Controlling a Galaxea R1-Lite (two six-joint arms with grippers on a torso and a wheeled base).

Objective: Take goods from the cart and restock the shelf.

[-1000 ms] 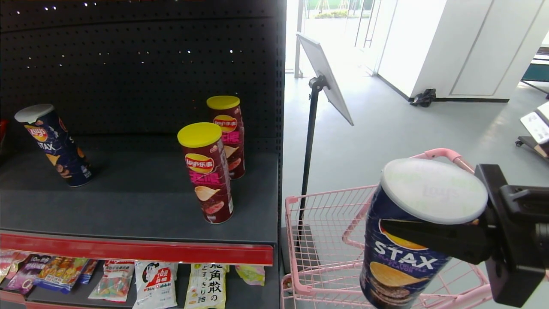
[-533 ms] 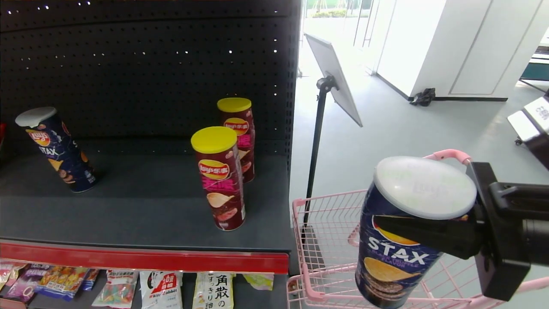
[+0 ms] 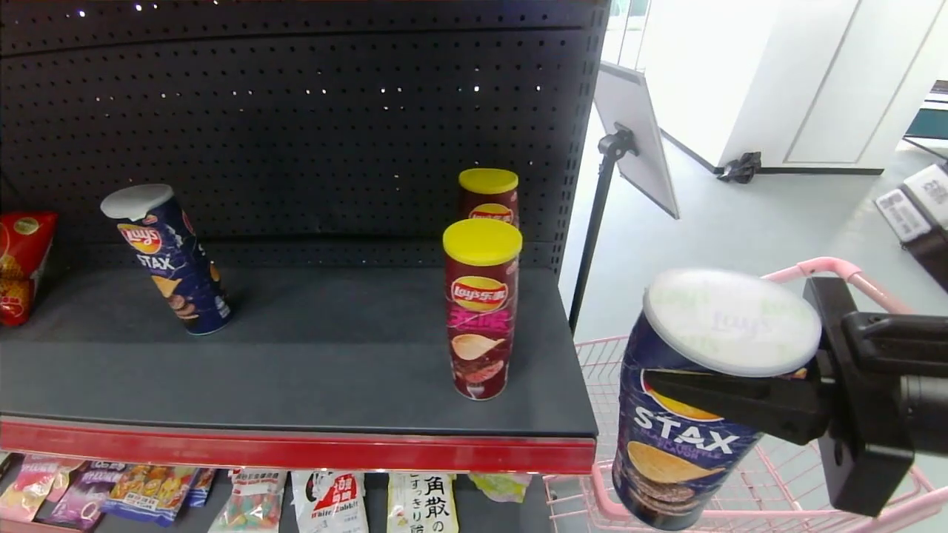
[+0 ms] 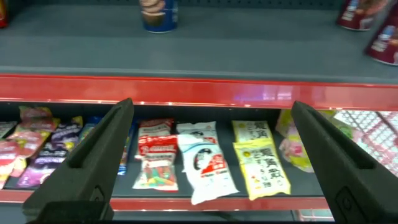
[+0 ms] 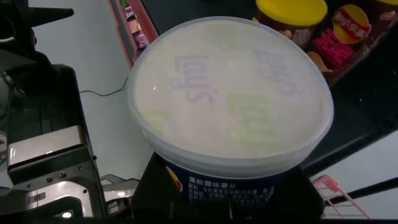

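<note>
Your right gripper (image 3: 711,392) is clamped on the tall dark blue crisp can with the cloudy white plastic lid (image 3: 685,463), pinching it high, just under the lid. The can hangs over the pink wire cart (image 3: 837,268), just off the right end of the dark grey shelf board (image 3: 296,370).

Watch that grip: most of the can's length dangles below the fingers, so I'd say a quick swing could pivot it or let it slip.

Its base sits lower than the shelf's red front strip (image 3: 296,444); carry it across at this height and it likely clips that edge.

The near maroon can with the yellow lid (image 3: 480,311) stands right by that end, easy to knock into the one behind (image 3: 487,194).

Your left gripper (image 4: 211,106) is spread wide, holding nothing, low before the red strip.
</note>
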